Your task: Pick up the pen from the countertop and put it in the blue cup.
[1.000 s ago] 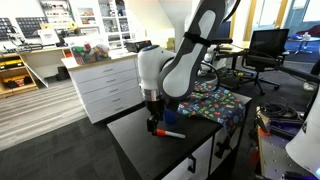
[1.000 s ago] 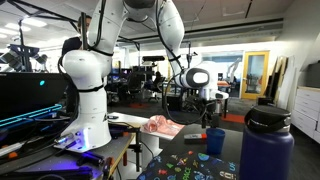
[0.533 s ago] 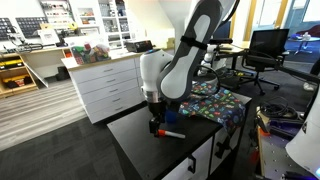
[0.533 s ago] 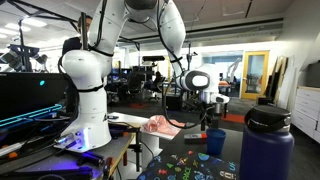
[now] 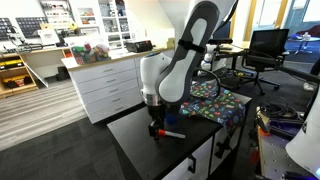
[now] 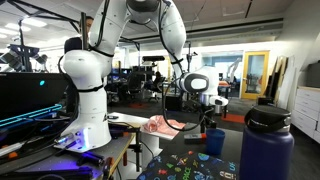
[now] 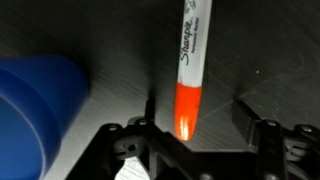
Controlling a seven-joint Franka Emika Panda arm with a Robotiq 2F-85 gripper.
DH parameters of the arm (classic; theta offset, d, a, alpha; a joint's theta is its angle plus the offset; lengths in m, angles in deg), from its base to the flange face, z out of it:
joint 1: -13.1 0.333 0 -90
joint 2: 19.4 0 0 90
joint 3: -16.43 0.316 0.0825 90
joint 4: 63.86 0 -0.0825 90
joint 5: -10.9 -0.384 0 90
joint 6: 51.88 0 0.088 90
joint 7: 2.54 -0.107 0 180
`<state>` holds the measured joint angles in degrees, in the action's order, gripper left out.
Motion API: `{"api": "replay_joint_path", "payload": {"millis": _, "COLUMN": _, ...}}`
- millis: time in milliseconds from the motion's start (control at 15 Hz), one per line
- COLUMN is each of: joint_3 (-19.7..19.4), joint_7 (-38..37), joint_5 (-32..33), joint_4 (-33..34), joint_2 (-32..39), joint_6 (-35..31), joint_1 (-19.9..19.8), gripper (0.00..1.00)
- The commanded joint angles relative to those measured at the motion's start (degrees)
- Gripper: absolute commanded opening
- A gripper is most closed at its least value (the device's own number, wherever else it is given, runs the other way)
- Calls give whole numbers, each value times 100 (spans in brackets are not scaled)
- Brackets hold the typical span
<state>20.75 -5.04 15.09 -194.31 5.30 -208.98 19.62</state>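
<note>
The pen (image 7: 192,60) lies flat on the black bench (image 5: 133,150), its orange end nearest the wrist camera and its white barrel pointing away. The end effector (image 7: 195,133) hangs low over that orange end, fingers (image 7: 128,142) spread wide with a gap between each and the pen. The blue cup (image 7: 38,105) stands just beside the pen, on its left in the wrist view

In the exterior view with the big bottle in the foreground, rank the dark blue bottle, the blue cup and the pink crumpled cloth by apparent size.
1. dark blue bottle: largest by far, though it stands nearest the camera.
2-3. pink crumpled cloth and blue cup: about alike, the cloth wider and the cup taller, so not ranked.
</note>
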Motion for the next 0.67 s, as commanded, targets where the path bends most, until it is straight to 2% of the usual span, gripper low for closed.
{"api": "replay_joint_path", "payload": {"millis": 0, "joint_3": 127, "joint_7": 129, "joint_5": -185, "joint_4": 45, "joint_2": 33, "joint_6": -139, "joint_1": -45, "gripper": 49}}
{"api": "replay_joint_path", "payload": {"millis": 467, "joint_3": 136, "joint_7": 76, "joint_5": -177, "joint_4": 55, "joint_2": -10, "joint_6": -144, "joint_1": 8, "gripper": 3}}
{"api": "replay_joint_path", "payload": {"millis": 600, "joint_3": 96, "joint_7": 48, "joint_5": -136, "joint_4": 33, "joint_2": -42, "joint_6": -146, "joint_1": 27, "gripper": 5}}
